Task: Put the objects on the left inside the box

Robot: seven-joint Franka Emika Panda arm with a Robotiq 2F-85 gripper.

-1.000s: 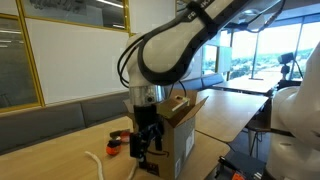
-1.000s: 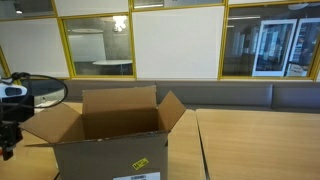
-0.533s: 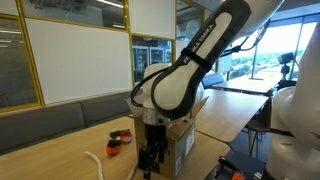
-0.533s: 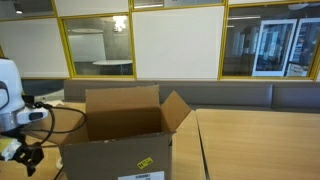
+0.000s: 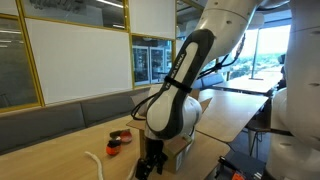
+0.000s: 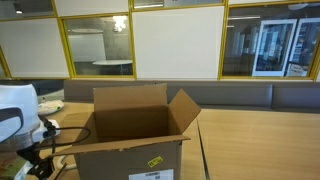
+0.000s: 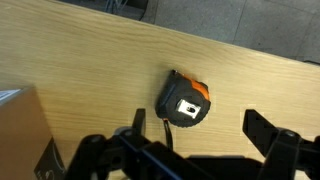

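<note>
A black and orange tape measure (image 7: 183,100) lies on the wooden table, seen in the wrist view. My gripper (image 7: 200,135) is open and empty, its two black fingers on either side of the tape measure and just short of it. In an exterior view the gripper (image 5: 148,165) hangs low over the table beside the open cardboard box (image 5: 192,118). A red and black object (image 5: 121,136) and a small orange object (image 5: 112,150) lie to the left of the gripper. The box (image 6: 130,128) stands open in both exterior views, and its corner also shows in the wrist view (image 7: 20,130).
A white cable (image 5: 96,160) curls on the table near the front edge. A padded bench (image 5: 60,112) runs along the wall behind the table. More wooden tables (image 6: 260,140) adjoin on the box's far side. My arm's wrist (image 6: 18,118) sits close to the box flap.
My arm has come down toward the table, the gripper now low beside the box. In an exterior view the box appears shifted a little to the right.
</note>
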